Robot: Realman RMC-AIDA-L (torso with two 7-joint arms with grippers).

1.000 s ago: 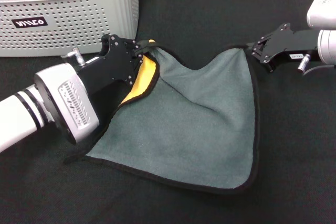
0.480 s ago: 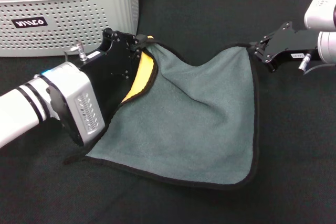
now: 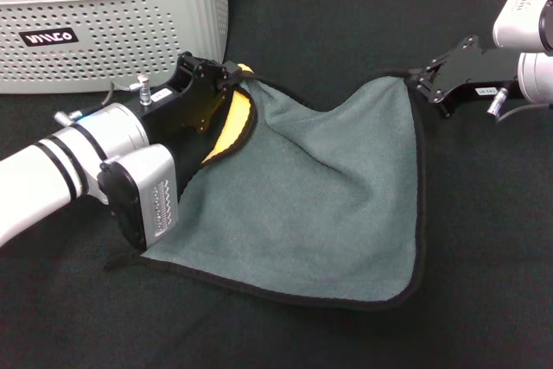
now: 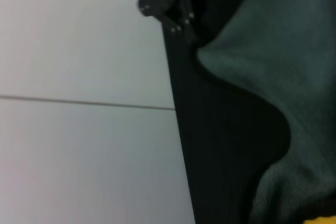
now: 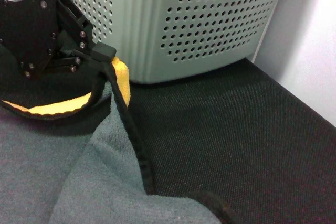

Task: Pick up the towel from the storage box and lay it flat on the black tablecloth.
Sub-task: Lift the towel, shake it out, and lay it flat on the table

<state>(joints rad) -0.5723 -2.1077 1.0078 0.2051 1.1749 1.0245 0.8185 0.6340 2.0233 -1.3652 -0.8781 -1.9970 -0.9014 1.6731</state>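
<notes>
The towel [image 3: 320, 205] lies grey-teal face up on the black tablecloth [image 3: 484, 257], out of the storage box [image 3: 112, 23] at 10 o'clock, its two far corners raised. The left gripper [image 3: 232, 75] has its jaws closed on the corner at 11 o'clock, where the yellow-orange underside folds over. The right gripper [image 3: 421, 84] has its jaws closed on the corner at 2 o'clock.

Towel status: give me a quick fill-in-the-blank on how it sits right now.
1. The towel lies with its ____ face up.
2. The left gripper pinches the corner nearest the ____.
3. The right gripper holds the other far ____.
4. Near the left gripper, a folded edge shows ____.

Missing: grey-teal; box; corner; yellow
</notes>
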